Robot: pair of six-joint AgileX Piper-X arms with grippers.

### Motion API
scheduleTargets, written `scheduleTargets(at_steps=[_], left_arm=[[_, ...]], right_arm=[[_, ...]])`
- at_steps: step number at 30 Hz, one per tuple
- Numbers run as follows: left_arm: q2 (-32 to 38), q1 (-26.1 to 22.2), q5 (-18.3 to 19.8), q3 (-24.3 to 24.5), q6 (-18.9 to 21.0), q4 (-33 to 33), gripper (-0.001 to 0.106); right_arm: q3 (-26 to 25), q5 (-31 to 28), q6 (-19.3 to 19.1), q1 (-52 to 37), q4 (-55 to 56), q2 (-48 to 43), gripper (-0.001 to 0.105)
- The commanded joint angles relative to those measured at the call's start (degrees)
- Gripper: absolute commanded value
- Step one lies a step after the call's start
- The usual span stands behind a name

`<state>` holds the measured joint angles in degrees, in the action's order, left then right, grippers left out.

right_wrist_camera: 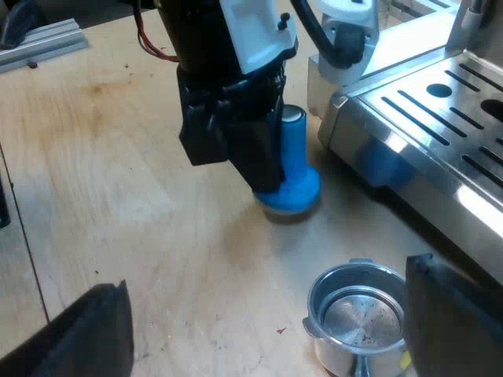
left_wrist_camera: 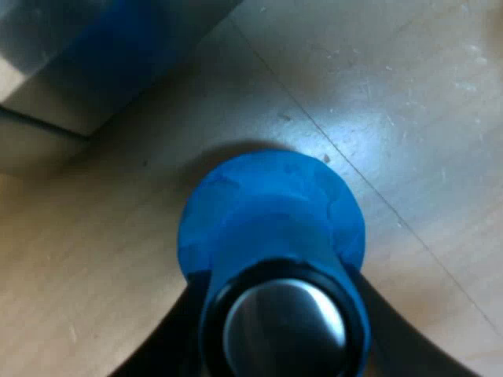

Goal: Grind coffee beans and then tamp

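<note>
Gripping anything?
Yes: left gripper (left_wrist_camera: pixel 275 283) closed on blue tamper (left_wrist_camera: pixel 271 220), upright beside espresso machine (right_wrist_camera: pixel 424 118).
Progress?
Early, I judge: metal holder (right_wrist_camera: pixel 354 314) near machine looks empty, loose between wide-open fingers (right_wrist_camera: pixel 78 338) of right gripper (right_wrist_camera: pixel 263 275).

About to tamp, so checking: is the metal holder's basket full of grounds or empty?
Empty: the metal holder shows its bare shiny bottom, with just a few dark specks.
</note>
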<state>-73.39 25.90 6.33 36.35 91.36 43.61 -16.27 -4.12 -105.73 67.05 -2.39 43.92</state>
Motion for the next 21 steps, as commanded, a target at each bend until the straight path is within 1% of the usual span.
scheduleTargets(at_steps=[1,10,21], left_arm=[[-0.9,-0.1,0.1,0.2,0.0,-1.0,0.0],[-3.9,-0.1,0.4,0.0,0.0,-1.6,0.0],[-3.9,-0.1,0.3,0.0,0.0,-1.1,0.002]], right_arm=[[0.0,0.6,-0.8,0.1,-0.8,-0.1,0.072],[0.0,0.6,-0.8,0.1,-0.8,-0.1,0.072],[0.0,0.6,-0.8,0.1,-0.8,-0.1,0.072]])
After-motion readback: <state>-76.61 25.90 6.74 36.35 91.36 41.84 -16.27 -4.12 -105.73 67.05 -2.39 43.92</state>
